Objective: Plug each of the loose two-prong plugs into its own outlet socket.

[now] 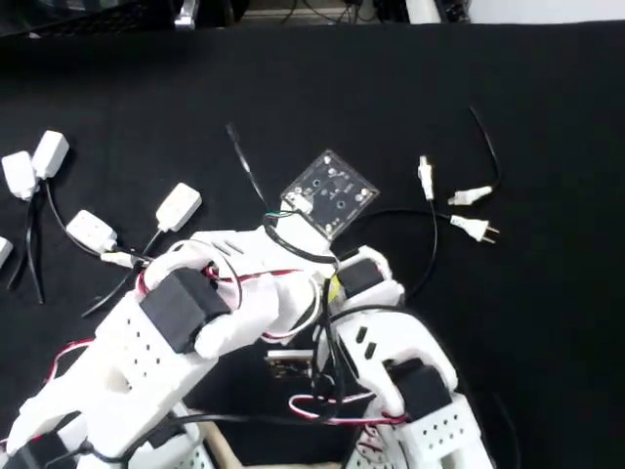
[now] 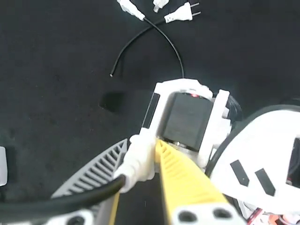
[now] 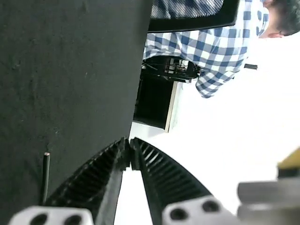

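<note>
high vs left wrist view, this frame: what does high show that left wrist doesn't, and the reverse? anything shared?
High, not left wrist: white outlet sockets toward one side of the table, and a square black board mid-table.
Left wrist, not high: the left end effector shut on a white plug that has a black cable.
Shared: three loose plugs lying on the black cloth.

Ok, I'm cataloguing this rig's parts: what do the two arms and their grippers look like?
The left arm and right arm are white perforated shells with black motor blocks and loose red, white and black wires. The left gripper has one yellow, one grey ribbed jaw; the right gripper has black ribbed jaws.
</note>
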Controlling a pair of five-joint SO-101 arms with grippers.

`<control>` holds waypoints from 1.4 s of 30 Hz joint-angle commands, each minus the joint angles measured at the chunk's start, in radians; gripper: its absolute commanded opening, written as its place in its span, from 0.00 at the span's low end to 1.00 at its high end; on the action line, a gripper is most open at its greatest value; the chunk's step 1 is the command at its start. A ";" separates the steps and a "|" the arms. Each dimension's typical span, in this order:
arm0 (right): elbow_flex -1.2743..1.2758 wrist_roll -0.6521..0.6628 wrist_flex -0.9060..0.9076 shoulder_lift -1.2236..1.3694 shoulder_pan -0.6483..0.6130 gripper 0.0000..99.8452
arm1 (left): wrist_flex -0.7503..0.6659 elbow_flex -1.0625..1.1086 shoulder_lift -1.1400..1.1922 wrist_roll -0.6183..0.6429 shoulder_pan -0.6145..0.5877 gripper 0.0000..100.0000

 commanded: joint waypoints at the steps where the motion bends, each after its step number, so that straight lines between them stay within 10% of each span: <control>1: -0.002 -0.006 -0.037 -0.047 0.028 0.01 | 0.037 0.016 0.003 -0.008 0.044 0.03; 22: -0.002 -0.112 0.275 -0.048 -0.143 0.01 | -0.094 0.004 0.003 -0.008 -0.131 0.03; 42: -0.005 -0.021 -0.055 -0.104 0.011 0.01 | -0.008 0.021 0.011 -0.011 -0.033 0.03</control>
